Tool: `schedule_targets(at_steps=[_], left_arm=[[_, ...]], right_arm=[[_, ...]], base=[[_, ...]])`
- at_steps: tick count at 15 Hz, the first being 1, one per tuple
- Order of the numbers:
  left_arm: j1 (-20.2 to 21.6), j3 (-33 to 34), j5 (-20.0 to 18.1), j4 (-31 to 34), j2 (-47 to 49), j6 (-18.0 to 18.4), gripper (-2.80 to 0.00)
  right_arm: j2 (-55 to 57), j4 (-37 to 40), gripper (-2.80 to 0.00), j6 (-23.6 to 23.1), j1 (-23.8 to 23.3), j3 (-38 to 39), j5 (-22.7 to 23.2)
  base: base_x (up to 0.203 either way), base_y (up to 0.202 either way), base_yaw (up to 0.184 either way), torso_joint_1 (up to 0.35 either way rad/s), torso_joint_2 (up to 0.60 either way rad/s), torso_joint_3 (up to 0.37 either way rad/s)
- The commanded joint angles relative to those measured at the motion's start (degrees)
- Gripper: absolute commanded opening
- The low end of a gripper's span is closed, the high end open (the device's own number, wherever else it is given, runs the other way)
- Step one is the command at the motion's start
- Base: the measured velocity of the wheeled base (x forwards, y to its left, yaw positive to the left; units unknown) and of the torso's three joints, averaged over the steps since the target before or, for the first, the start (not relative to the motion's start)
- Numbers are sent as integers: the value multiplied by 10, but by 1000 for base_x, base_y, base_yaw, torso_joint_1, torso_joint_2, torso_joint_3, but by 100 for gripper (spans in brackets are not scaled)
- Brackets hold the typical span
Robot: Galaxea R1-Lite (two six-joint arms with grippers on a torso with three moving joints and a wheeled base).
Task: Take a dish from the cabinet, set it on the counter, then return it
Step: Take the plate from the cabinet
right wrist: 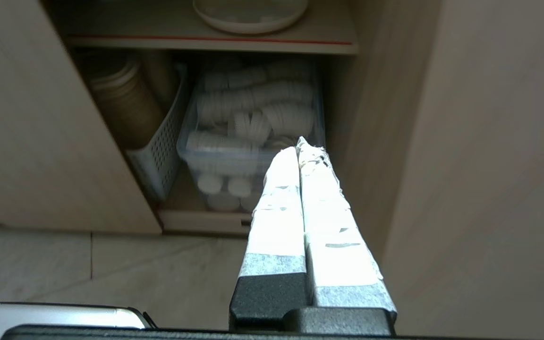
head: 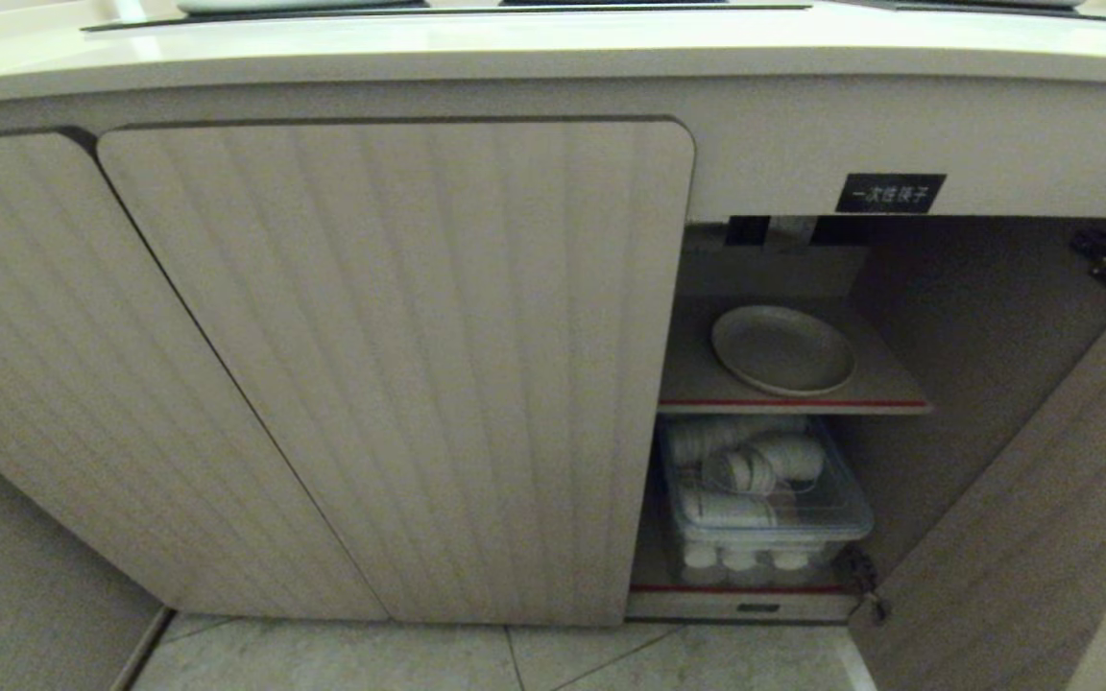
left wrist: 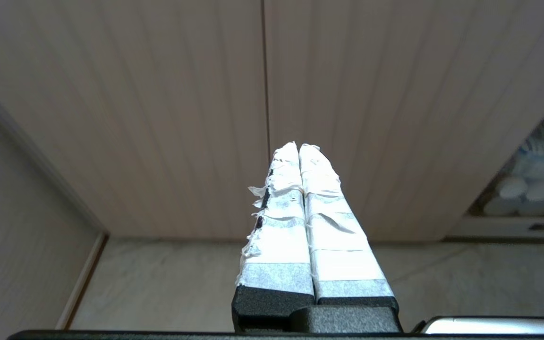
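I am seeing nothing done yet: the dish [head: 782, 349] is sitting on the upper shelf [head: 884, 395] inside the open cabinet [head: 390, 365], the table [head: 515, 48] above. Left gripper [left wrist: 299, 147] and right gripper [right wrist: 296, 144] are hanging low, both closed and empty. Everything is remaining.

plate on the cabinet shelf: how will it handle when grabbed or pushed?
The plate looks rigid and probably breakable, so grip gently. It lies flat on the shelf, so a push should slide it, not tip or roll it. Its low rim leaves little to pinch and looks smooth, so it could slip.
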Motion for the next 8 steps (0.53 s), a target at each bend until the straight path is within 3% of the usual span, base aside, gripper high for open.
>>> schedule_targets(at_steps=[1,6,8], left_arm=[[0,0,0,0,0,0,-280],[0,0,0,0,0,0,-280],[0,0,0,0,0,0,-280]], right_arm=[[1,0,-280,0,0,0,0],[1,0,-280,0,0,0,0],[1,0,-280,0,0,0,0]], base=[[201,0,0,2,2,2],[194,0,2,3,4,2],[44,0,-2,3,0,1]])
